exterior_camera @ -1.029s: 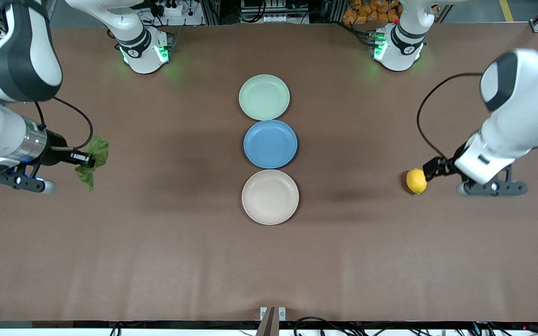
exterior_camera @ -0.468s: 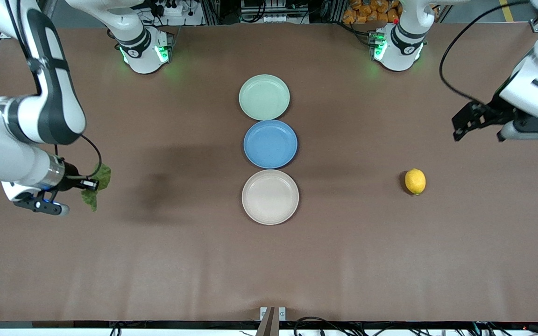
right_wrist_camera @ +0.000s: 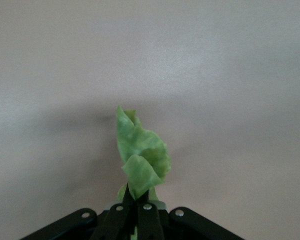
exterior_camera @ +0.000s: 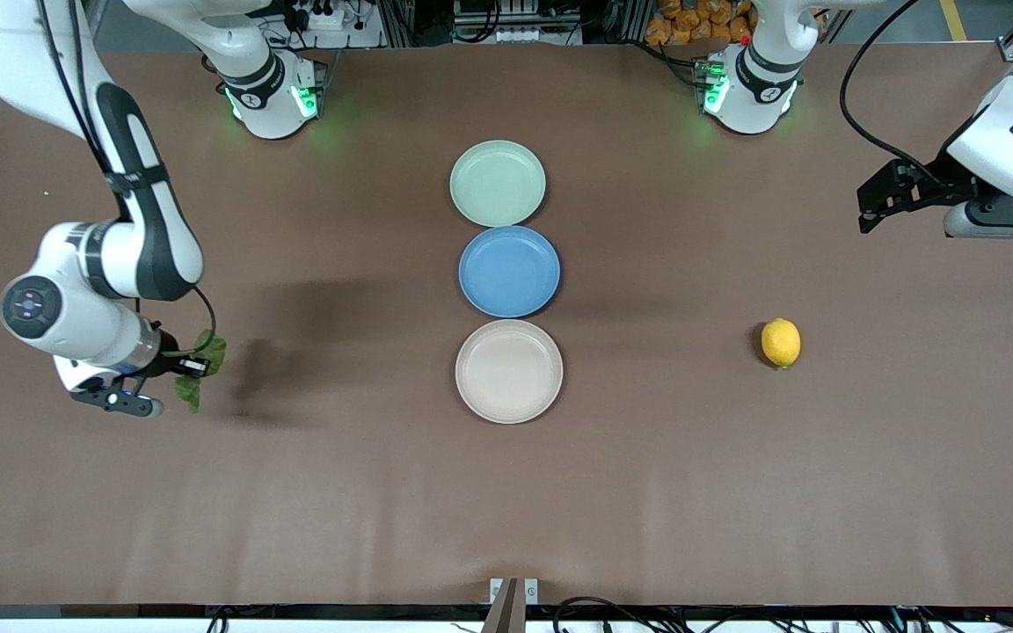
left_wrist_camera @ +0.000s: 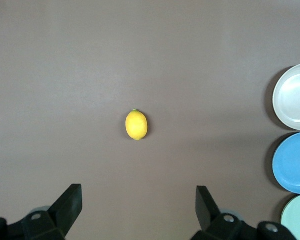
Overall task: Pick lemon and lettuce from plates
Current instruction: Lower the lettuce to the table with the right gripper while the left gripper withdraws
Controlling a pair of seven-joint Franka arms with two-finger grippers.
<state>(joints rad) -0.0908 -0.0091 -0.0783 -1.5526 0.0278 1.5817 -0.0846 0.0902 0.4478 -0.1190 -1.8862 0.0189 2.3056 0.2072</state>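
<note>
The lemon lies on the bare table toward the left arm's end; it also shows in the left wrist view. My left gripper is open and empty, raised over the table apart from the lemon. My right gripper is shut on the lettuce, a green wrinkly leaf, low over the table at the right arm's end; the leaf sticks out past the fingertips in the right wrist view. The mint plate and the beige plate stand empty mid-table.
A blue plate sits between the mint and beige plates, also empty. The three plates show at the edge of the left wrist view, the blue plate among them. Cables and arm bases line the table's edge by the robots.
My right arm has come down and moved nearer to the front camera with the lettuce. My left gripper has lifted and drawn away from the lemon.
</note>
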